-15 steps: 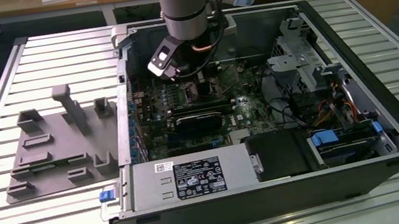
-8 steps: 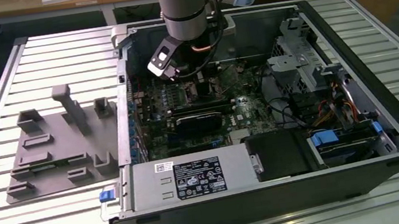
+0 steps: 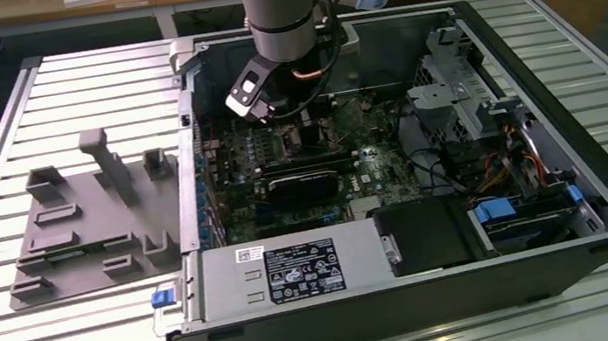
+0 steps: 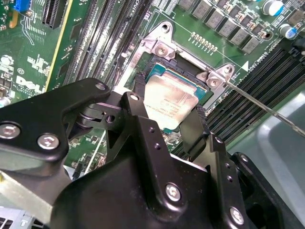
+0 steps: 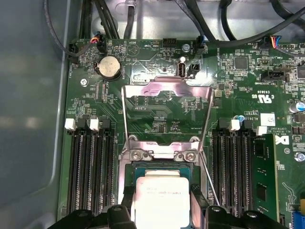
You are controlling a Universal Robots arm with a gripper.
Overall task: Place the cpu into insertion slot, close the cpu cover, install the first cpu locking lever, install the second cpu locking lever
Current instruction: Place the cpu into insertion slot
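jaws clamped on opposite edges of the cpu (image 4: 171, 102) | cpu at the socket (image 5: 162, 153), whether seated unclear | cpu cover (image 5: 167, 88) swung open, off the socket | exterior view: arm (image 3: 283, 14) at 12 o'clock of black block (image 3: 308, 180)

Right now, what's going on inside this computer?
A robot arm is reaching down into an open computer case. Its claw is shut on the cpu, gripping two opposite sides and holding it right at the socket on the motherboard. I cannot tell whether the chip is fully seated. The cpu cover is swung open, away from the socket, so it is not yet closed.
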